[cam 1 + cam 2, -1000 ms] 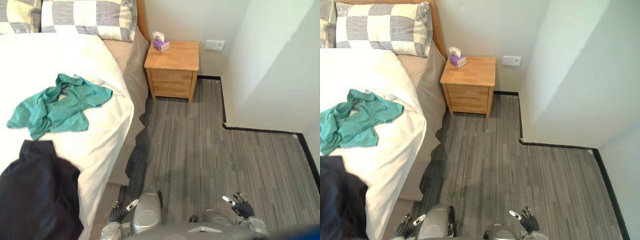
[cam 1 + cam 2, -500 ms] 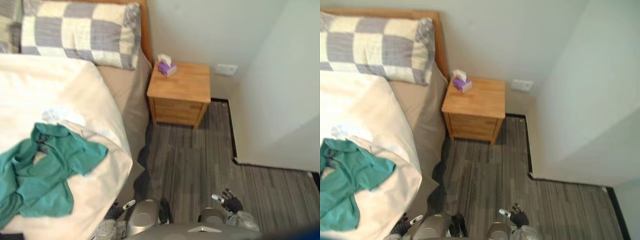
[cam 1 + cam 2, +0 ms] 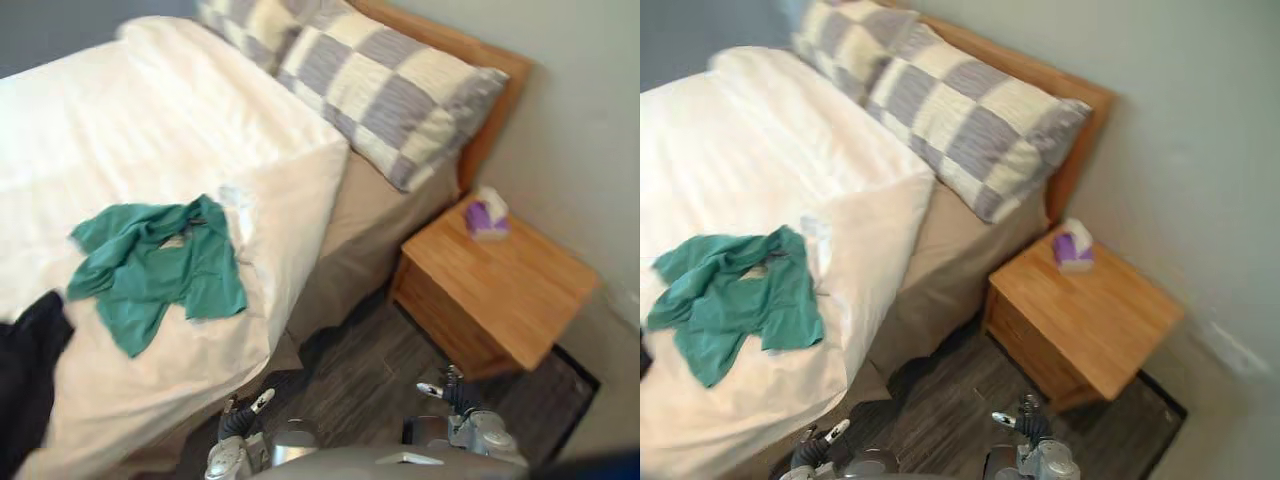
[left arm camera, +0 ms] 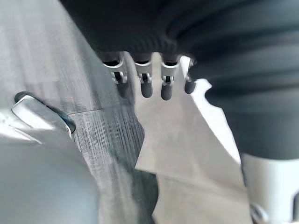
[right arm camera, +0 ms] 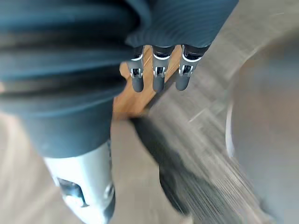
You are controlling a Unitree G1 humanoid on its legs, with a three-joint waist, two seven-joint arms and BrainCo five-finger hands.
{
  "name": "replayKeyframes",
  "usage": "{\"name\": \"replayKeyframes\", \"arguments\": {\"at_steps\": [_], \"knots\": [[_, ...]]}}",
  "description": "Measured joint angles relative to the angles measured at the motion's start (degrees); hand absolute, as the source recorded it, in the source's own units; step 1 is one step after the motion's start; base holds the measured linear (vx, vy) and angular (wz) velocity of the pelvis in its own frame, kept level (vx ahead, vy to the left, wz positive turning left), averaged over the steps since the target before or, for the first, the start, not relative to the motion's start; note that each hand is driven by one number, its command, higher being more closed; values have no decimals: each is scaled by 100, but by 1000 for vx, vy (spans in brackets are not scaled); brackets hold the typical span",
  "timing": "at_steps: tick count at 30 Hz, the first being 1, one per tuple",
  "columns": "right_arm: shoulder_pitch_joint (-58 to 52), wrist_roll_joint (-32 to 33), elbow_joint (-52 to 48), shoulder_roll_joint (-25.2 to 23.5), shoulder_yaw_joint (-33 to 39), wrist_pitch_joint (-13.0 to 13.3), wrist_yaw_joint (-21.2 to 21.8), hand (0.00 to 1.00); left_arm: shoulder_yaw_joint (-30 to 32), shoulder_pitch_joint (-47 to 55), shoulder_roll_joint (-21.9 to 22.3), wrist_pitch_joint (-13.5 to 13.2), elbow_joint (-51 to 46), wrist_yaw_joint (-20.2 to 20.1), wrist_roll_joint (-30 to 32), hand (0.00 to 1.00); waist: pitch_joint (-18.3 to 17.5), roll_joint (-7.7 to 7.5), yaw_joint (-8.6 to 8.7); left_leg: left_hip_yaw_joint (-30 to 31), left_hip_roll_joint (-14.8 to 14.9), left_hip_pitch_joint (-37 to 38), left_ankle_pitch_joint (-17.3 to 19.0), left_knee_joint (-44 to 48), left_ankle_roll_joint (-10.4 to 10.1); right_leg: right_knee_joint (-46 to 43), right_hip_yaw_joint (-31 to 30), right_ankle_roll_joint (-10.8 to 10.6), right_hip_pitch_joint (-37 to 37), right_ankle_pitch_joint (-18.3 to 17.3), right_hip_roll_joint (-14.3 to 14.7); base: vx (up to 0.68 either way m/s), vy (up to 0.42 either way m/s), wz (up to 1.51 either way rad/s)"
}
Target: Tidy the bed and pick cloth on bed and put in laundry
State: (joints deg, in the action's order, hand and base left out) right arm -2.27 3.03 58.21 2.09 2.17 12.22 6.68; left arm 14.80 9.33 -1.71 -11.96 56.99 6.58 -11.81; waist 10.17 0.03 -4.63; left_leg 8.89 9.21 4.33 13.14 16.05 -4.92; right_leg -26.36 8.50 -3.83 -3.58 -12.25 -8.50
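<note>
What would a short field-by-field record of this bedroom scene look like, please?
cloth to pick: crumpled teal green garment, lying on white duvet
second cloth: black garment, at duvet's near edge
pillows: grey-and-cream checked pillows, by wooden headboard
bedside: wooden nightstand bearing purple tissue box
left hand: low, open, empty
right hand: low, open, empty

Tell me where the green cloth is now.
In the left eye view the green cloth lies crumpled on the white duvet, on the robot's left, near the bed's edge, beside a dark garment.
</note>
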Motion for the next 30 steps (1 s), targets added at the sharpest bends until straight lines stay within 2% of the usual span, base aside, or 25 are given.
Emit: {"name": "replayKeyframes", "arguments": {"at_steps": [2,3,5,6,8,9,10,13,15,17,20,22,24,25,26,28,30], "knots": [[30,19,40,-58,10,-36,44,0,129,19,71,0,0,-27,-32,0,-23,56,38,-387,143,-197,-174,8,-71,358,409,1,285,1,-23,111,-200,133],[47,101,130,-79,155,-68,91,0,115,39,80,3,37,-90,-101,0,-18,68,92,-1029,219,-360,-271,64,-114,710,866,3,631,2,-66,80,-147,154],[53,256,221,-57,291,-132,96,0,-27,39,31,3,49,-173,-85,0,-15,103,131,-1808,267,-439,-333,123,-122,923,1254,3,964,2,-134,42,-79,153],[60,403,305,-34,407,-230,92,0,-308,35,-40,2,48,-219,-83,0,-23,85,129,-2553,251,-439,-464,6,-44,999,1602,-9,1171,9,-245,0,-14,140],[60,527,391,-38,502,-295,66,0,-514,34,-176,9,50,-282,-79,0,-48,11,135,-3061,105,-330,-722,-416,77,1105,1906,-51,1222,34,-392,-25,57,98],[59,662,400,-63,624,-316,18,0,-588,38,-245,29,58,-307,-40,0,-56,-39,141,-3206,-84,-236,-1028,-895,139,1209,2057,-119,1258,79,-469,-43,87,60],[57,801,388,-98,708,-314,-39,0,-602,41,-292,46,76,-320,15,0,-35,-92,172,-3128,-241,-121,-1348,-1357,160,1351,2063,-152,1266,157,-442,-40,48,38],[-16,1062,426,-91,1001,-325,-169,0,-906,33,-463,49,198,-367,26,0,-17,-145,248,-3002,-375,162,-1839,-2170,174,1589,2068,-185,1381,280,-353,-81,24,26],[-140,1262,470,-101,1203,-320,-249,0,-990,3,-550,43,285,-371,27,0,20,-198,259,-2868,-424,174,-1856,-2200,188,1648,2083,-186,1461,279,-336,-165,22,17],[-280,1390,470,-99,1322,-257,-376,0,-999,23,-566,59,305,-367,27,0,36,-173,295,-2785,-430,168,-1869,-2207,206,1684,2079,-175,1522,259,-314,-168,-3,20],[-375,1767,468,-93,1449,-13,-829,0,-1026,34,-555,199,437,-367,74,0,64,-93,414,-2744,-461,150,-1872,-2213,216,1845,2054,-184,1560,205,-264,-187,36,11],[-476,1990,467,-107,1549,117,-1253,0,-1018,63,-563,286,522,-366,130,0,50,-73,418,-2742,-442,124,-1845,-2213,243,1935,2021,-193,1619,209,-207,-140,37,14],[-508,2315,306,-89,1946,241,-1889,0,-978,148,-549,285,508,-370,127,0,24,-51,419,-2840,-421,32,-1809,-2211,240,2108,1893,-260,1610,175,-127,-75,30,19],[-509,2395,196,-77,2066,277,-2022,0,-969,175,-542,285,507,-373,127,0,22,-50,419,-2910,-416,14,-1794,-2211,242,2160,1876,-272,1611,181,-118,-8,65,9],[-475,2474,-213,11,2385,393,-2430,0,-923,262,-535,285,505,-412,123,0,20,-50,419,-3063,-417,-18,-1790,-2210,239,2247,1705,-287,1590,187,-76,7,50,2],[-424,2474,-563,108,2618,471,-2687,0,-898,358,-536,285,499,-439,120,0,14,-61,415,-3077,-442,-18,-1790,-2210,240,2254,1600,-297,1583,189,-75,44,43,0],[-336,2319,-1420,411,2974,620,-3020,0,-744,473,-541,281,468,-533,116,0,-7,-98,412,-3130,-541,-23,-1762,-2210,287,2263,1494,-321,1581,200,-166,104,71,7]]}}
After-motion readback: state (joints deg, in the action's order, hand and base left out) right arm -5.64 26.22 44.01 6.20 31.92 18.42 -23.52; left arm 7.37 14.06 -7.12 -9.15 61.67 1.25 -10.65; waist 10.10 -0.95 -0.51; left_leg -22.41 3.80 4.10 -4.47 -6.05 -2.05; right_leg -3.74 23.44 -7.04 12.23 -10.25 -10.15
